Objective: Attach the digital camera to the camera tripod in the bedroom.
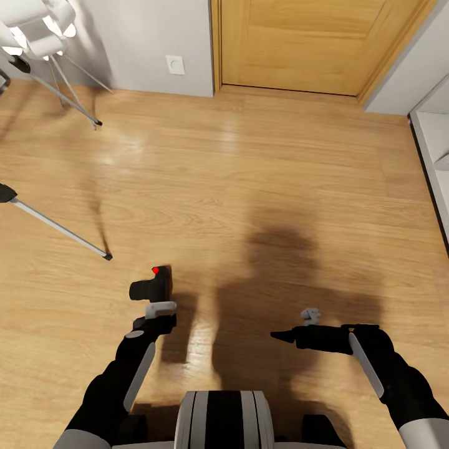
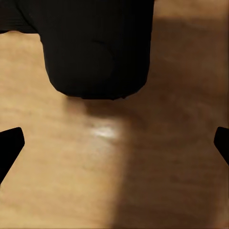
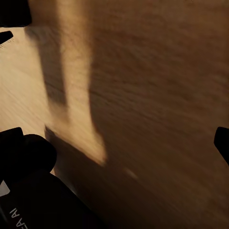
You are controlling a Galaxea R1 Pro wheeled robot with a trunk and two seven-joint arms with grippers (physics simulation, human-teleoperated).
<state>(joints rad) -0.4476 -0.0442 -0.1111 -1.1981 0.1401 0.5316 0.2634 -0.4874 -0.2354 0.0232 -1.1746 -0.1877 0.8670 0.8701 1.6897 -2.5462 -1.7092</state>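
The digital camera (image 1: 151, 286) is sitting just beyond the left gripper (image 1: 156, 318), over the light wood floor (image 1: 262, 187) at the near left of the scene, its red dot facing up and its stubby lens pointing left. In the left wrist view the camera (image 2: 98, 47) is showing as a dark rounded block ahead of the left gripper (image 2: 114, 145), whose fingertips (image 2: 9, 143) are standing wide apart at the two edges of the picture with bare floor (image 2: 114, 181) between them; the jaws are apart and are not closing on the camera. Whether the camera is resting on the floor or is touching the gripper, I cannot tell.

The camera tripod (image 1: 56, 227) is showing at the far left: one silver leg is slanting down to a black foot on the floor, a little beyond and left of the camera, and another leg is reaching toward the wall farther back. A white lamp (image 1: 37, 28) is standing in the far left corner.

The right gripper (image 1: 284, 335) is hanging over the floor at the near right, pointing left, well apart from the camera. In the right wrist view two black fingertips are showing at the side edges over shadowed floor (image 3: 157, 95), so its jaws are standing wide apart.

An oak door (image 1: 305, 43) is standing shut in the far wall, with a white wall plate (image 1: 175, 64) left of it.
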